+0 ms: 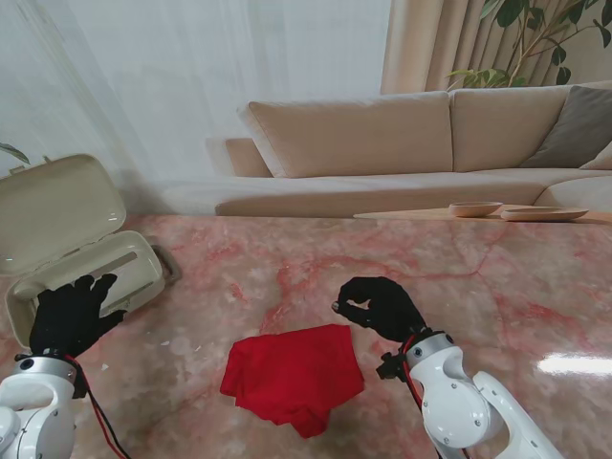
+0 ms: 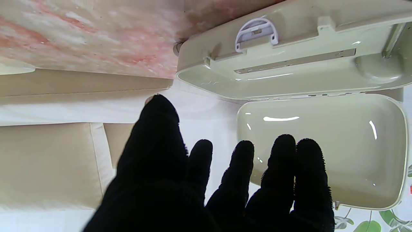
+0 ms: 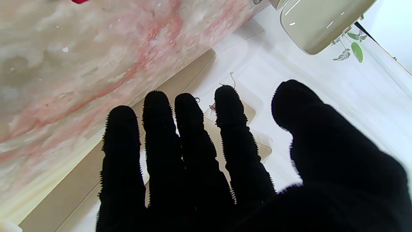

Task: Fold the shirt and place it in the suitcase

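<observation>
The red shirt (image 1: 294,376) lies folded nearest me on the counter (image 1: 459,277), its long axis running left to right. The right robot hand (image 1: 378,307) hovers just past it, fingers curled, empty. The left robot hand (image 1: 72,314) spreads open at the open suitcase (image 1: 81,268), near the counter's left edge.

No writing I can read anywhere. My suitcase (image 1: 67,239) shows plain cream plastic on lid and shell, inside and out; the latch carries no mark I can make out. The red shirt (image 1: 295,373) shows no print or tag. My black gloves bear no lettering.
</observation>
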Action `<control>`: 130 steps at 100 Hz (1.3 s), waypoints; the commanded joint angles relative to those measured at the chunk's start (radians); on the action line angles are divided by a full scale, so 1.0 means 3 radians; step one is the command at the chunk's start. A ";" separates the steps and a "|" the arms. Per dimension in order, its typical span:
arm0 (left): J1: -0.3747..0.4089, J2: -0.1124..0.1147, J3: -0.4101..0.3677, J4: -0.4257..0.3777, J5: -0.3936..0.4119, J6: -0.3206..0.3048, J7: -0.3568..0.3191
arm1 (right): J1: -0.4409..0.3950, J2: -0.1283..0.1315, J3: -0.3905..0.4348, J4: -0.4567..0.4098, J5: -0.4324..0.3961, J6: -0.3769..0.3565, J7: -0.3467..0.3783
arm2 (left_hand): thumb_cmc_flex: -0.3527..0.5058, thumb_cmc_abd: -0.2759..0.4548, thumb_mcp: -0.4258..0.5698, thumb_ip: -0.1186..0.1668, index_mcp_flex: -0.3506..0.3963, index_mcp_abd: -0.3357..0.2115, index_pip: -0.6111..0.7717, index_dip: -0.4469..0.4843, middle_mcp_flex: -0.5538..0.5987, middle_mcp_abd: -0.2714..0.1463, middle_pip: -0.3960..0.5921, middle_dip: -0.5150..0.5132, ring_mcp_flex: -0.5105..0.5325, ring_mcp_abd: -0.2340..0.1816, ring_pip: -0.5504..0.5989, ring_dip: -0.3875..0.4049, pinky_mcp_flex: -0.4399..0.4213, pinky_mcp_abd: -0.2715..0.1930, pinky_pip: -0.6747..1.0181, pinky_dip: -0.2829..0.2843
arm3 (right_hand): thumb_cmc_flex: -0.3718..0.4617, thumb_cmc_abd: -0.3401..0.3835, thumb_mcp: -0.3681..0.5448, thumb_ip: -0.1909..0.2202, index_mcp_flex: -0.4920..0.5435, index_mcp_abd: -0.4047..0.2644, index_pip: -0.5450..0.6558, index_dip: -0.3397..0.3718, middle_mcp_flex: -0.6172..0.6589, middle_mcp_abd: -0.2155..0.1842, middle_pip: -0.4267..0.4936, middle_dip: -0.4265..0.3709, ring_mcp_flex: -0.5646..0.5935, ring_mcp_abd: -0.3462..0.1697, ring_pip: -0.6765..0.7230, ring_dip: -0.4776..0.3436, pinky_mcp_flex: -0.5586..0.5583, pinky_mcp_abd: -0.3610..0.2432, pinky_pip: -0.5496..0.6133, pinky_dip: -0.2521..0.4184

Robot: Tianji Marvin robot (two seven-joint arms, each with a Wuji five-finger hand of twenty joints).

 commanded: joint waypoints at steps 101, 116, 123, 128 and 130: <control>-0.0459 0.0069 0.0090 0.0793 -0.0216 -0.0022 -0.0236 | 0.0069 0.0009 -0.0159 0.0142 0.0143 0.0105 0.0182 | 0.0408 -0.0193 0.0095 0.0080 0.0152 0.0258 0.0542 0.0018 -0.0048 -0.0078 0.0343 0.0066 0.0093 -0.0154 0.0373 0.0231 0.0086 -0.0129 0.0302 -0.0070 | -0.0063 -0.0047 0.0057 -0.0047 0.0047 -0.0081 0.0144 -0.0072 0.0049 -0.0069 0.0047 -0.0002 -0.0002 -0.0063 0.0044 -0.0097 -0.0002 -0.0087 -0.0015 0.0047; -0.0500 0.0078 0.0122 0.0854 -0.0215 -0.0002 -0.0270 | 0.0069 0.0012 -0.0167 0.0137 0.0155 0.0119 0.0202 | 0.0420 -0.0216 0.0198 0.0082 0.0220 0.0210 0.0789 0.0138 -0.0019 -0.0048 0.0379 0.0118 0.0175 -0.0171 0.0481 0.0372 0.0109 -0.0068 0.0415 0.0028 | -0.0068 -0.0046 0.0062 -0.0049 0.0047 -0.0087 0.0150 -0.0077 0.0052 -0.0077 0.0049 -0.0002 0.0003 -0.0069 0.0048 -0.0096 -0.0001 -0.0089 -0.0012 0.0045; -0.0510 0.0082 0.0132 0.0874 -0.0198 0.0003 -0.0278 | 0.0070 0.0013 -0.0170 0.0137 0.0159 0.0125 0.0207 | 0.0403 -0.0227 0.0240 0.0082 0.0209 0.0208 0.0805 0.0138 -0.0016 -0.0045 0.0381 0.0123 0.0211 -0.0188 0.0525 0.0419 0.0134 -0.0041 0.0498 0.0114 | -0.0065 -0.0049 0.0064 -0.0050 0.0042 -0.0091 0.0153 -0.0079 0.0050 -0.0075 0.0049 -0.0002 0.0003 -0.0073 0.0048 -0.0096 -0.0001 -0.0090 -0.0012 0.0043; -0.0517 0.0083 0.0139 0.0886 -0.0197 0.0010 -0.0279 | 0.0071 0.0013 -0.0172 0.0136 0.0164 0.0132 0.0211 | 0.0262 -0.0305 0.0584 0.0064 0.0204 0.0212 0.0822 0.0100 -0.0005 -0.0040 0.0386 0.0133 0.0243 -0.0204 0.0546 0.0516 0.0161 -0.0034 0.0478 0.0421 | -0.0066 -0.0048 0.0065 -0.0051 0.0040 -0.0088 0.0157 -0.0081 0.0047 -0.0072 0.0048 -0.0002 0.0002 -0.0072 0.0048 -0.0096 -0.0002 -0.0093 -0.0012 0.0042; -0.0520 0.0083 0.0143 0.0892 -0.0196 0.0014 -0.0278 | 0.0071 0.0013 -0.0173 0.0134 0.0165 0.0135 0.0213 | 0.0260 -0.0309 0.0612 0.0064 0.0207 0.0214 0.0823 0.0100 0.0004 -0.0039 0.0391 0.0135 0.0265 -0.0206 0.0564 0.0523 0.0179 -0.0028 0.0501 0.0438 | -0.0065 -0.0047 0.0065 -0.0051 0.0039 -0.0089 0.0157 -0.0081 0.0045 -0.0075 0.0048 -0.0002 0.0001 -0.0073 0.0048 -0.0096 -0.0002 -0.0093 -0.0012 0.0042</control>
